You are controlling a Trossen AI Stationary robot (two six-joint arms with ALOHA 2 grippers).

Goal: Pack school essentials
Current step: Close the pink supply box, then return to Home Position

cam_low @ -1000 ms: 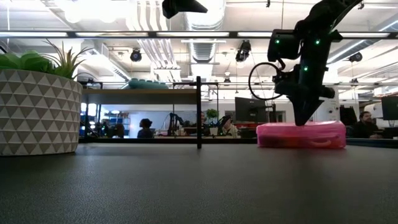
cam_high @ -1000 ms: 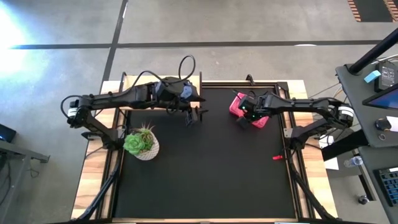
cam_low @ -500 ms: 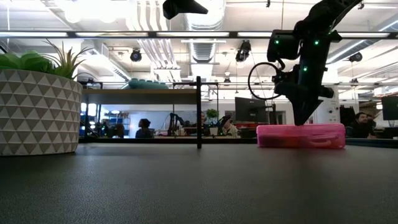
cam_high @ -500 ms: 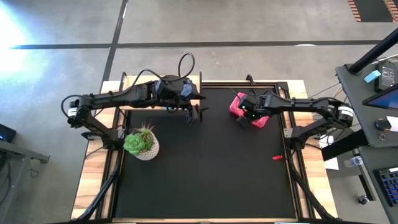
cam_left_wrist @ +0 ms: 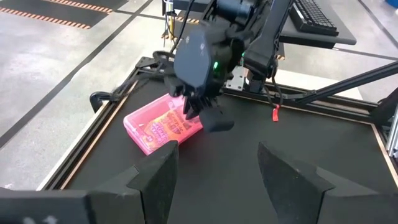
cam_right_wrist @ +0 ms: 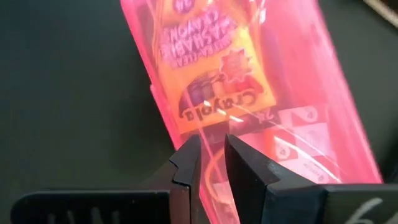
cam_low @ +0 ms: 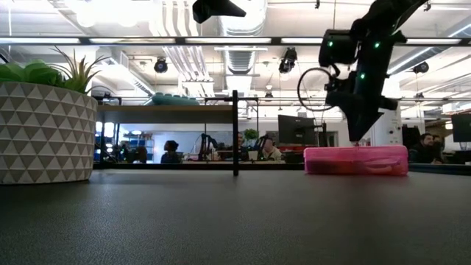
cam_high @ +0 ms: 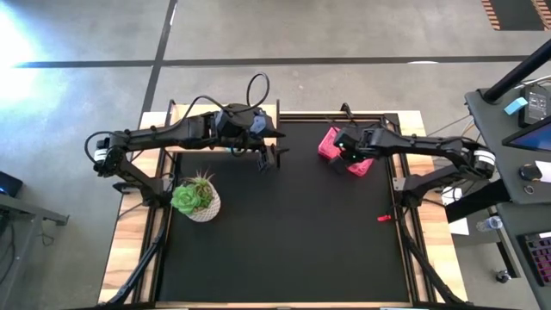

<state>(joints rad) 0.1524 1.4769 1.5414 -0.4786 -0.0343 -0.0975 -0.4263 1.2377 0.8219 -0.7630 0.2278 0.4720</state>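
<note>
A pink see-through pencil case [cam_high: 329, 143] lies flat near the table's far right corner, also in the low view [cam_low: 357, 160] and left wrist view [cam_left_wrist: 155, 129]. Inside it an orange-yellow crayon box [cam_right_wrist: 214, 74] shows through the lid; some white items show beside it. My right gripper [cam_right_wrist: 211, 155] points down at the case's top [cam_low: 358, 142], its fingers almost together. My left gripper [cam_left_wrist: 214, 180] is open and hovers above the far middle of the table [cam_high: 269, 158], left of the case. My right gripper comes at the pink case's lid [cam_right_wrist: 205, 118] from above, pointing down, with its tips level with the top of the case [cam_low: 358, 146]. I cannot tell whether they touch it. The case lies flat on the table.
A green plant in a white patterned pot [cam_high: 196, 199] stands near the table's left edge [cam_low: 44, 125]. A small red item [cam_high: 384, 218] lies by the right edge [cam_left_wrist: 275, 114]. A raised frame [cam_high: 344, 115] borders the black mat; the mat's middle and near half hold nothing.
My right gripper has risen a little over the pink case and shifted slightly toward the far edge. The case has stayed where it was.
</note>
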